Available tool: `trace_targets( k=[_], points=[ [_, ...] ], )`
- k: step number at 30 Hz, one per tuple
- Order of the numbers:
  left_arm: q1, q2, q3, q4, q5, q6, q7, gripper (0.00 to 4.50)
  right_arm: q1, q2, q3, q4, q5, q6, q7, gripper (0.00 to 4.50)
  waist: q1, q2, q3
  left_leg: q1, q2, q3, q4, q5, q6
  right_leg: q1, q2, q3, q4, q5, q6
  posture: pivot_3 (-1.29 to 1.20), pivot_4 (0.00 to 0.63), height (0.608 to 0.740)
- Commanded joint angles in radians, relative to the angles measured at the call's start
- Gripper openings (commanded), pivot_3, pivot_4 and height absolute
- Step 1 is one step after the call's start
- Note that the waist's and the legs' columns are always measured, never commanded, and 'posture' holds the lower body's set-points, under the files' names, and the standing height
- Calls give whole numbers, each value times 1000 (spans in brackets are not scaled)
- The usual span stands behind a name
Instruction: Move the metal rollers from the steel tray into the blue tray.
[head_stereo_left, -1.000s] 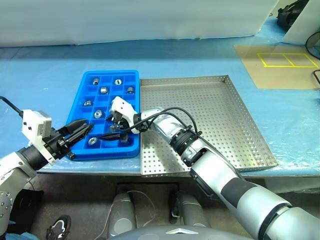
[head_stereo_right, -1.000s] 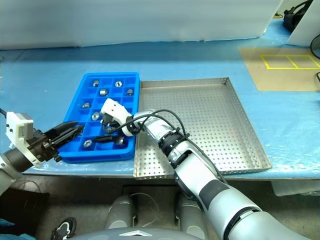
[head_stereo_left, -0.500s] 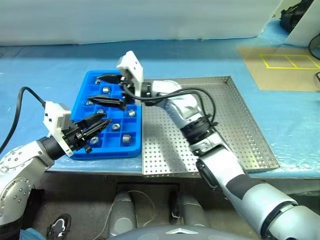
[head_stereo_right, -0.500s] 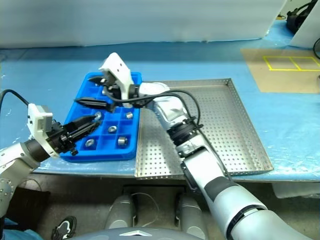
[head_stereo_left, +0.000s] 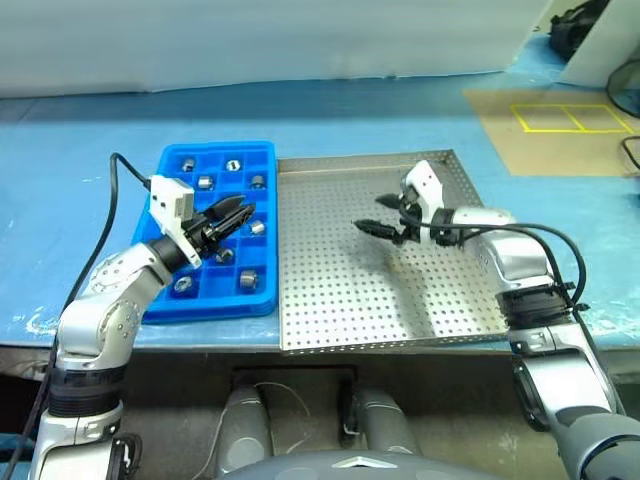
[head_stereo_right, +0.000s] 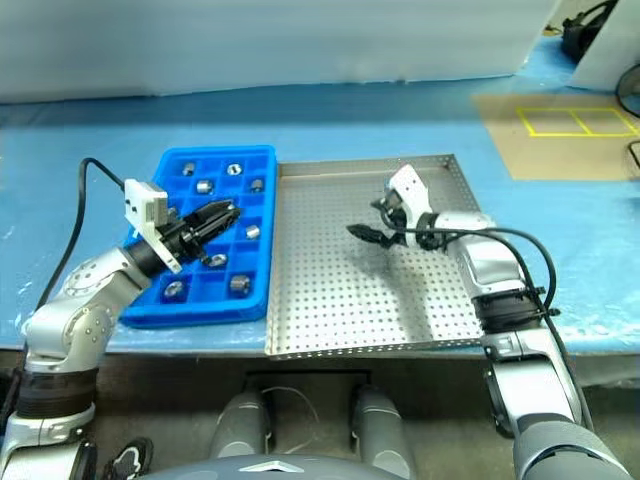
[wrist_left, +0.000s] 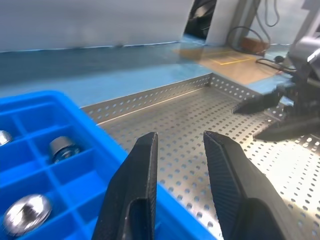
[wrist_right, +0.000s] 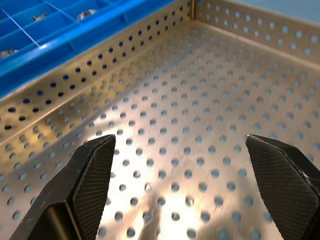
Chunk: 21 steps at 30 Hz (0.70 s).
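Over steel tray (head_stereo_left: 340, 300), spread right end effector (head_stereo_left: 383, 218).

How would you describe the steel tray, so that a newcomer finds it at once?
On the blue-covered table, look to the right of the bright blue plastic compartment tray. The large square silver metal tray lies right beside it. Unlike its blue neighbour, it has a perforated floor, a low rim and no compartments.

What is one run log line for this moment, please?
steel tray: no rollers seen | blue tray: rollers inside | right gripper: open, empty
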Motion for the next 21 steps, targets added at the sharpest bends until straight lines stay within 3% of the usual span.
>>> trace_targets(
  k=[1,7,21],
  points=[
    [-78,-13,-25,55,19,-43,-43,1557,30,2,-61,-79,34,30,-45,4320,-9,0,0,0,0,0,0,-1,1,0,0,0,0,0,0,-241,150,740],
    [-134,-19,-53,111,33,-41,-101,1557,63,29,-98,-111,58,55,-103,4320,-22,0,0,1,0,0,2,-2,3,1,0,0,0,0,0,-268,150,740],
    [-85,-22,-57,81,52,-33,-119,1557,23,51,-71,-74,58,44,-107,4320,-18,0,0,0,0,0,3,-3,4,2,-1,0,-1,0,0,-228,150,740]
  ],
)
